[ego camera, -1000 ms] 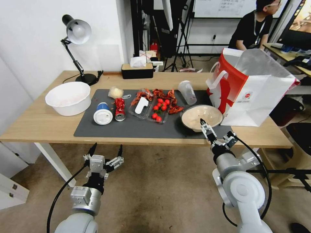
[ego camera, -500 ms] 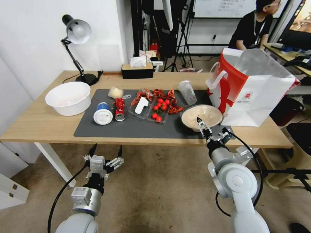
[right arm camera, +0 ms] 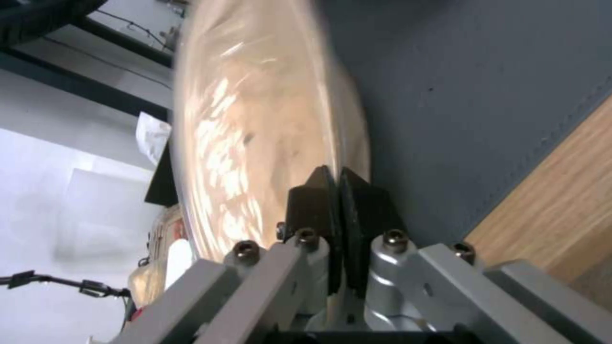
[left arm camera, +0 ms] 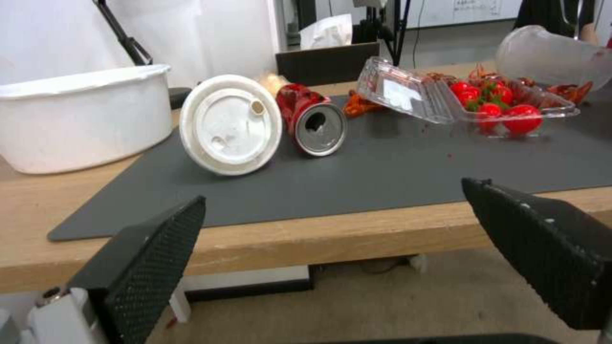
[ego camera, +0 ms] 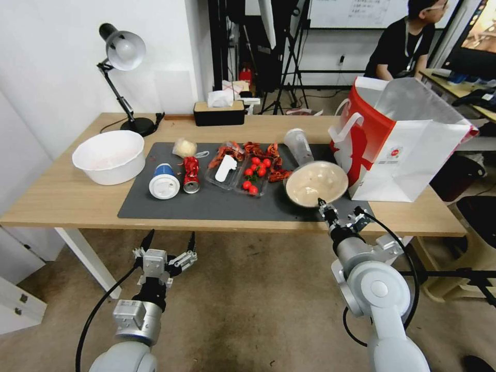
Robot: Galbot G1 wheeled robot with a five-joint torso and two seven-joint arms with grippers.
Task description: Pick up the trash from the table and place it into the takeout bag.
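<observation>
The left gripper is held in front of the surface's front edge, fingers spread apart. On the grey mat lie the lidded cup, red can and pale wad farther back, then the clear cup. The right gripper is clamped on the near rim of the bowl, tilted up beside the bag

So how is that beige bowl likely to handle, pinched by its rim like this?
The beige bowl looks stiff: it tilts whole, unbent. It seems light, tipped up by the right gripper at one rim point. The fingers hold only a thin glossy edge, so it may swivel or slip.
</observation>
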